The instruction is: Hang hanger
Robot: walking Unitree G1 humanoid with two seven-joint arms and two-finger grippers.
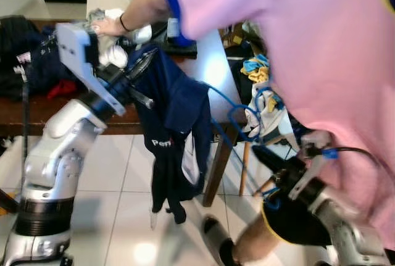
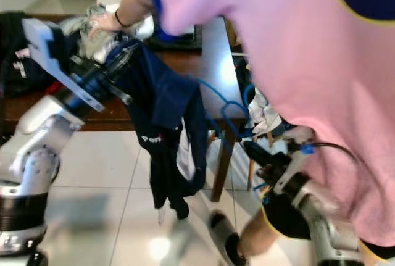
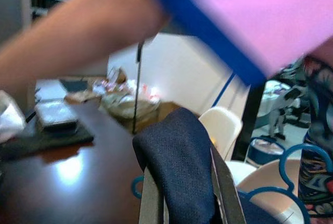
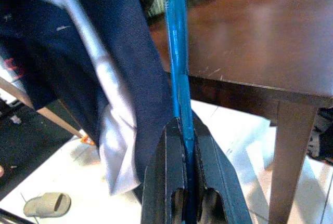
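A navy garment (image 1: 176,124) with white lettering hangs down beside the table's near end. My left gripper (image 1: 147,79) is raised at table height and shut on the garment's upper fold; in the left wrist view the navy cloth (image 3: 182,177) fills the gap between its fingers (image 3: 151,200). A blue hanger (image 1: 231,115) runs from beside the garment toward the lower right. My right gripper (image 1: 262,153) is shut on the hanger's arm; in the right wrist view the blue hanger (image 4: 177,52) is clamped between the black fingers (image 4: 208,156).
A person in a pink shirt (image 1: 296,44) leans across the view, one hand (image 1: 108,26) on the brown table (image 1: 37,108), a sandalled foot (image 1: 216,235) on the tiles. Dark clothes (image 1: 18,44) lie on the table. A chair with mixed laundry (image 1: 262,102) stands behind.
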